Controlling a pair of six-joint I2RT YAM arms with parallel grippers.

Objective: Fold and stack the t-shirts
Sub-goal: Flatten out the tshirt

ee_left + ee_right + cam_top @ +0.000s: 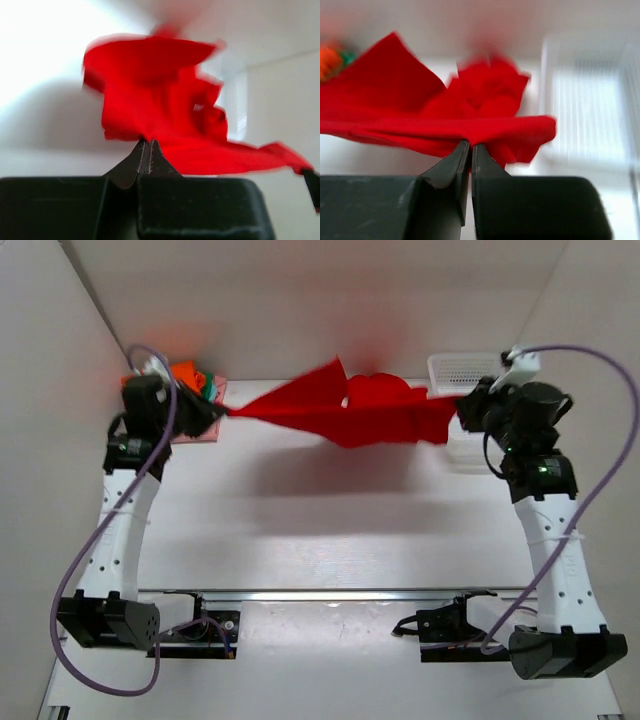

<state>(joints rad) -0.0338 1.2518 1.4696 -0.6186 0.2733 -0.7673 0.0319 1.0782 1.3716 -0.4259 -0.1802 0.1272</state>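
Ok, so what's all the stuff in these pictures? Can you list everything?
red t-shirt: one, bright red, stretched in the air between both grippers
orange t-shirt: one, orange, far-left pile
green t-shirt: one, green, same pile, beside the orange
pink t-shirt: one, pale pink, bottom of that pile
basket: one, white mesh, far right
table: one, white, beneath everything
left gripper: one, black, shut on the red t-shirt
right gripper: one, black, shut on its other end
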